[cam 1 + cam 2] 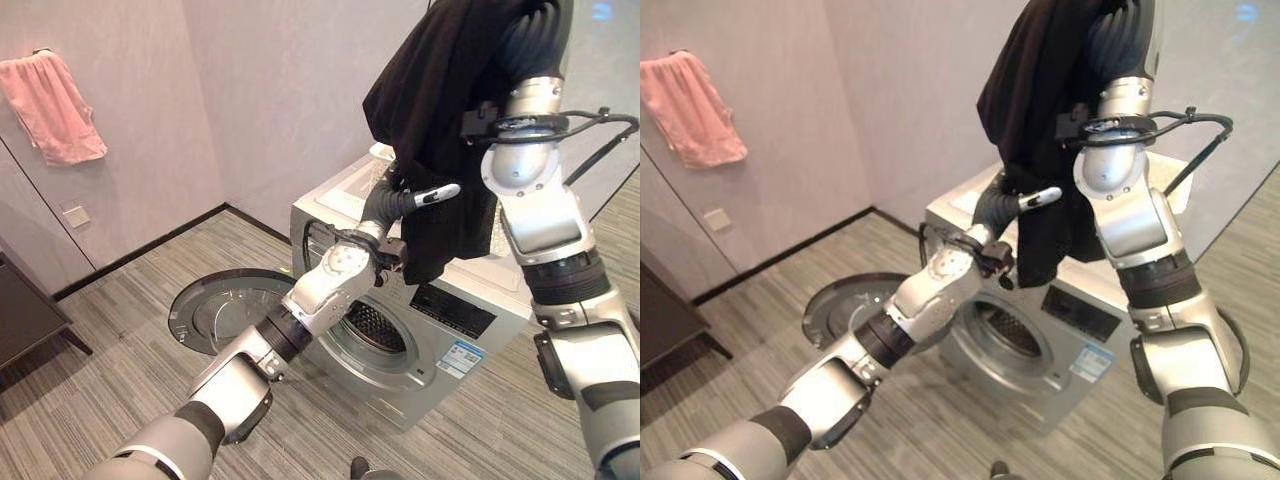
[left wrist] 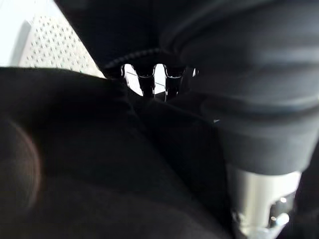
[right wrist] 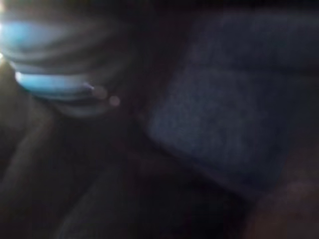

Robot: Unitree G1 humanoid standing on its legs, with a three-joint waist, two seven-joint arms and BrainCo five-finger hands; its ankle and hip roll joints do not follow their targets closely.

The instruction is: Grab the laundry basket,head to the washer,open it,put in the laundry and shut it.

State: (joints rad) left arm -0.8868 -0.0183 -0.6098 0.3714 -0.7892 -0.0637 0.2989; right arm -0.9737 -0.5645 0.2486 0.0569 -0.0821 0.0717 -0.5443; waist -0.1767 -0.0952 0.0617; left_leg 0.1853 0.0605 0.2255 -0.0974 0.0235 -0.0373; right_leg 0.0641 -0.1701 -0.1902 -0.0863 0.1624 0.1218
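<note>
Both hands (image 1: 420, 195) — black garment (image 1: 440, 90), washer (image 1: 440, 320) open

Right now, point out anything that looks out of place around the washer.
The black garment is draped over the raised right arm, hiding its hand, well above the silver-grey front-loading washer's open drum rather than in it. The round washer door hangs wide open. Nothing looks spilled or damaged.

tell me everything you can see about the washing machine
The washer is a silver-grey front loader with a white top, standing on grey striped plank flooring near the wall corner. Its round door is swung fully open to the robot's left, showing the perforated metal drum. A dark control strip and a pale sticker sit on its front. A white perforated laundry basket rests on top. A black garment hangs in front of it, with the left hand against that cloth.
</note>
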